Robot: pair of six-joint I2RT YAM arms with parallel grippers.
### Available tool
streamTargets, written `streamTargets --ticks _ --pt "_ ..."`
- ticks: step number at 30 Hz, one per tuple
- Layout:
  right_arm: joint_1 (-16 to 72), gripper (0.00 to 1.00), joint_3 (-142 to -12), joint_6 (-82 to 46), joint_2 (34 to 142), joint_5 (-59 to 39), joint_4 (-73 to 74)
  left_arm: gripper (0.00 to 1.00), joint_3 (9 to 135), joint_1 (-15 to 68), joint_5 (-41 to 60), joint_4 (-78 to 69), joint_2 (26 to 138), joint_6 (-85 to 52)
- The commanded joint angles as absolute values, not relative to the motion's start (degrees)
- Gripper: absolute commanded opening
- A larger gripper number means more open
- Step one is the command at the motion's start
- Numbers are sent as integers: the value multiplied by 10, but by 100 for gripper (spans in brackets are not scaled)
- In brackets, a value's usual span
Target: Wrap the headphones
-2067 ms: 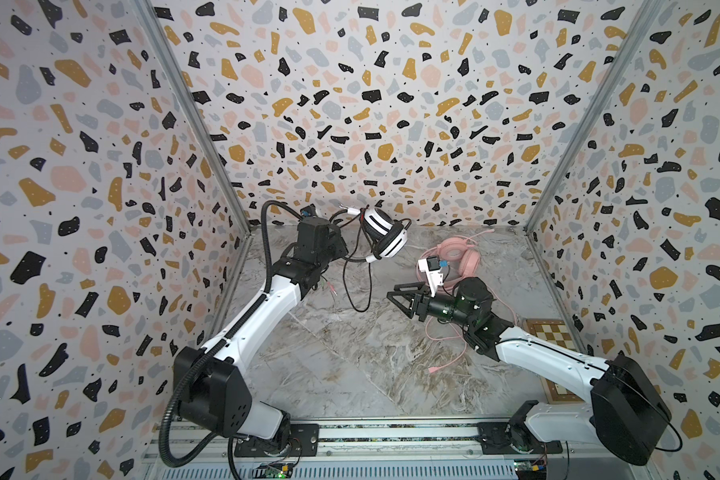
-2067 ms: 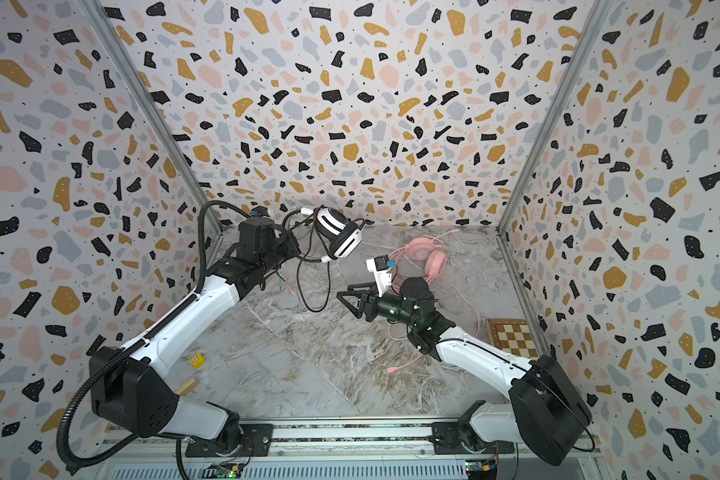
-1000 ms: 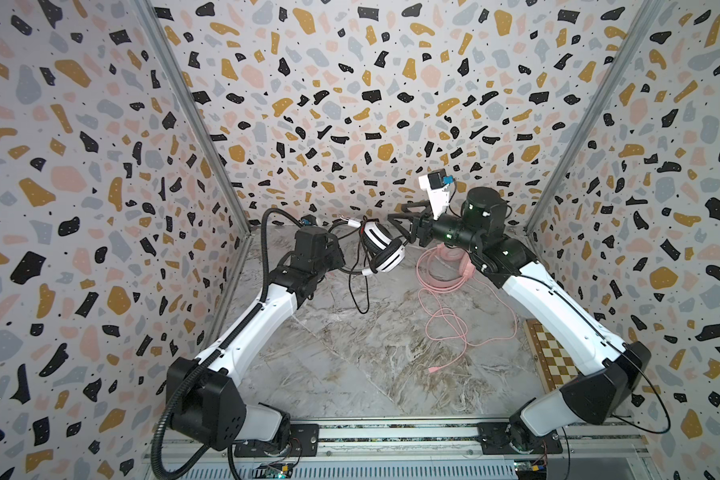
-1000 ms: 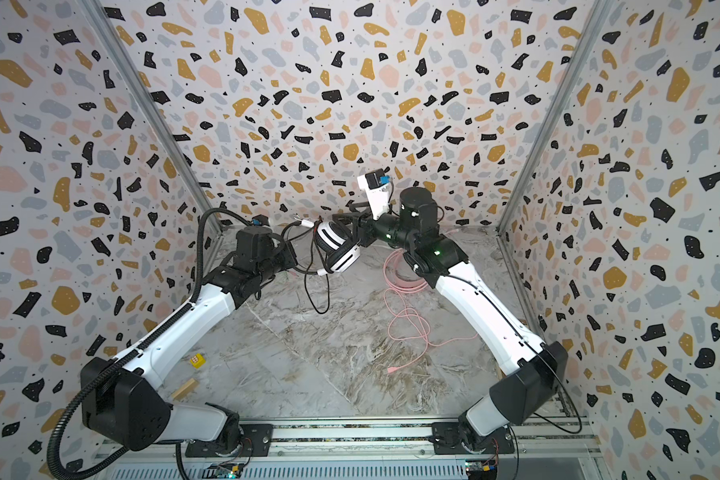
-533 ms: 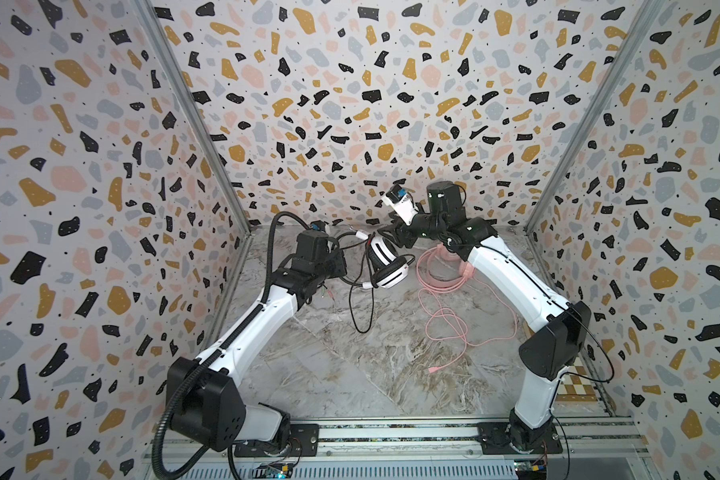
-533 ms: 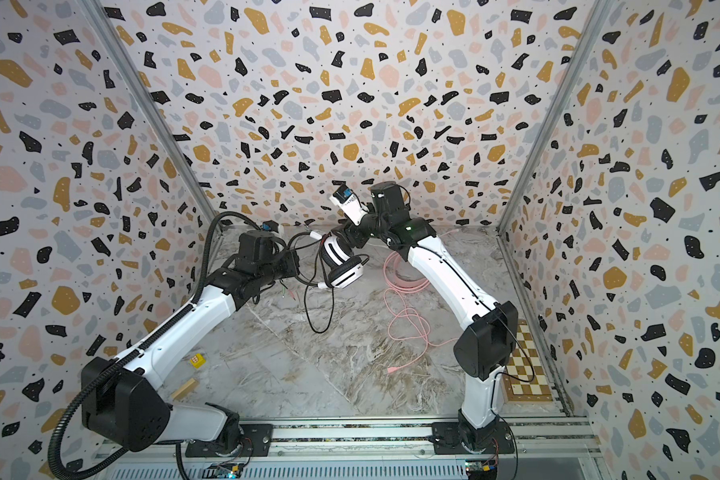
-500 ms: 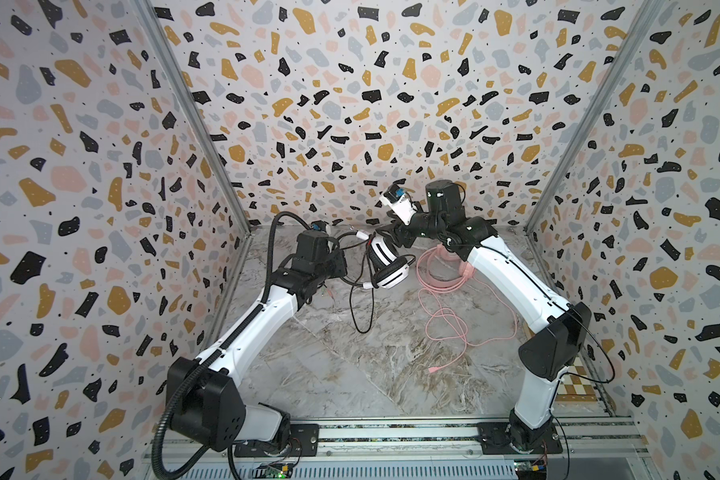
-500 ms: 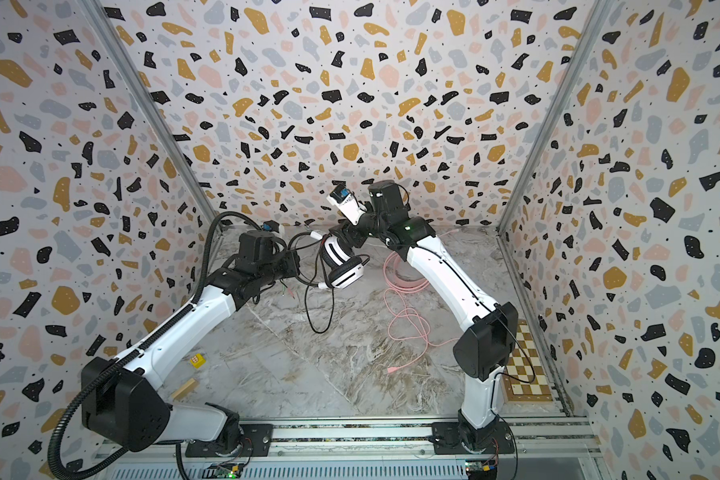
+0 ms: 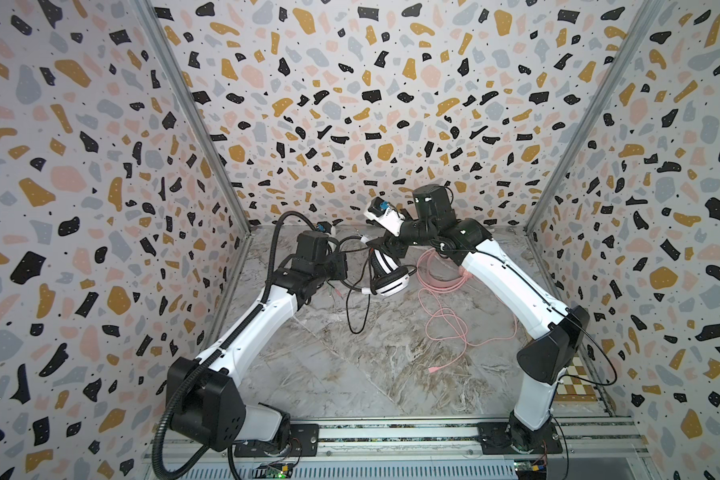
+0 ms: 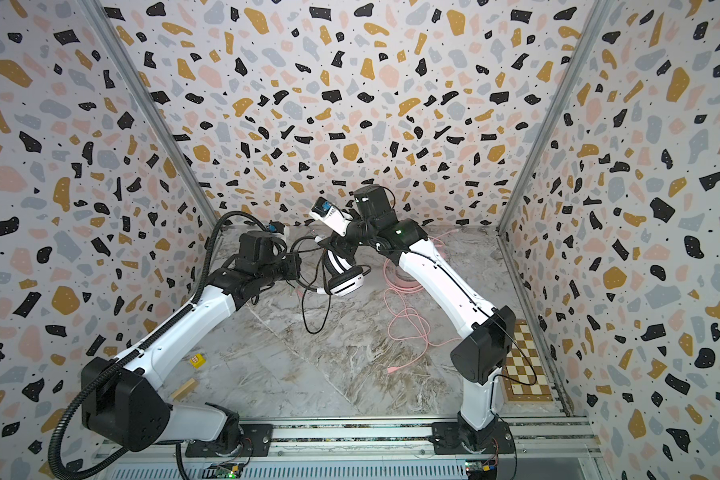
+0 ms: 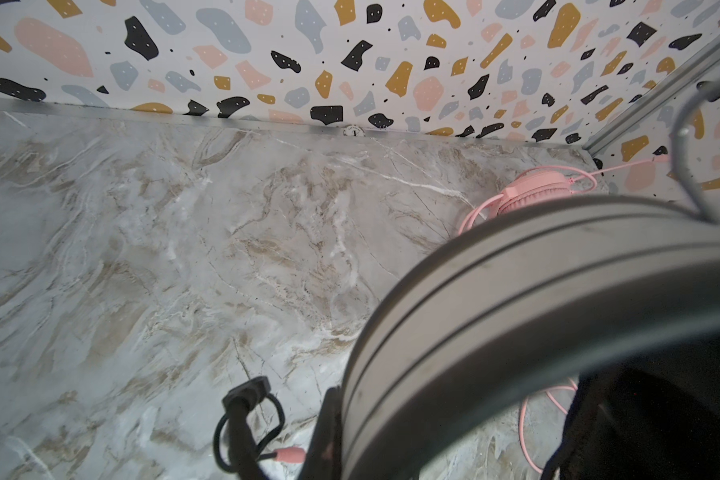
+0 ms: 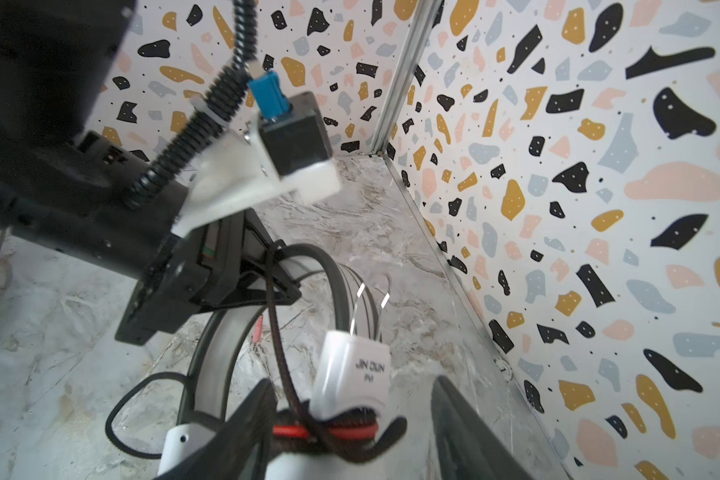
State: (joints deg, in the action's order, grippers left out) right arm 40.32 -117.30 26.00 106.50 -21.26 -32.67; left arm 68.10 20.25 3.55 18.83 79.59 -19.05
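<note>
Left gripper (image 12: 267, 286) pinches the black band of the white headset (image 9: 391, 282) above the marble floor (image 9: 350, 374). I see its arch running back-to-front, one cup lowest. Right gripper (image 12: 352, 384) has its jaws spread, astride the headset's white arm.

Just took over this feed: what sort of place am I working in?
Probably a robot data-collection booth: terrazzo-patterned wall panels enclose a marble-look floor, and two white-and-black robot arms sit on a metal rail along the front edge.
</note>
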Motion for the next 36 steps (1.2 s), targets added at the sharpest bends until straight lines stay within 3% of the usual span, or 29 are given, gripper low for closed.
streamTargets --ticks 1,12,20,28,36 --pt "422 62 -1193 287 1066 -159 -367 0 716 201 55 160 791 -173" --pt "485 64 -1142 326 1052 -2 -315 0 735 201 57 186 805 -162" --pt "511 64 -1035 364 1011 83 -210 0 752 201 58 202 816 -160" --pt "525 55 -995 402 997 142 -126 0 758 201 75 208 817 -168" --pt "532 53 -986 455 1008 187 -98 0 775 201 77 216 816 -174"
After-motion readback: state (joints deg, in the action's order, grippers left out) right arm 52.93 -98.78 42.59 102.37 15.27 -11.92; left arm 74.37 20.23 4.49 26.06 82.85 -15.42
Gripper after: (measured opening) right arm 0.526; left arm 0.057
